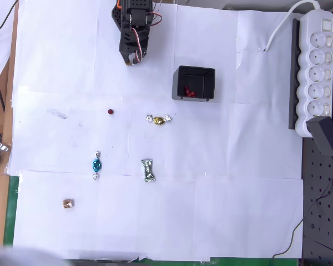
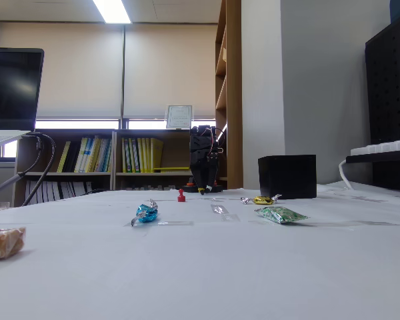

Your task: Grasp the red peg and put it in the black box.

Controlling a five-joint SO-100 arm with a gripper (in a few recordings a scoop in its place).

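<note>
Worktop [image 1: 238,210], white paper sheets over it. Items, overhead view unless noted:

- Claw [image 1: 134,60]: black arm at top edge, folded back, tip pointing down toward paper, nothing in it. Fingers look close together, but can't tell for sure if apart or together. In fixed view claw [image 2: 202,190] hangs low at far end of worktop, tip near the surface.
- Red peg [image 1: 110,112]: tiny, dark red, lying free on paper, below and a bit left of claw, well apart from it. Left of black box, not touching anything. In fixed view red peg [image 2: 181,196] stands upright just left of the arm base.
- Black box [image 1: 194,83]: square, open top, right of claw. Several small red pieces already inside at bottom. In fixed view black box [image 2: 287,177] sits at right, far side.
- Gold candy [image 1: 159,119]: twisted ends, below box, right of peg.
- Blue candy [image 1: 96,164]: below peg.
- Green-silver candy [image 1: 149,170]: right of blue one.
- Brown-copper candy [image 1: 68,204]: lower left, apart from rest.
- Power strip [image 1: 316,66]: white, right edge, off the paper.
</note>
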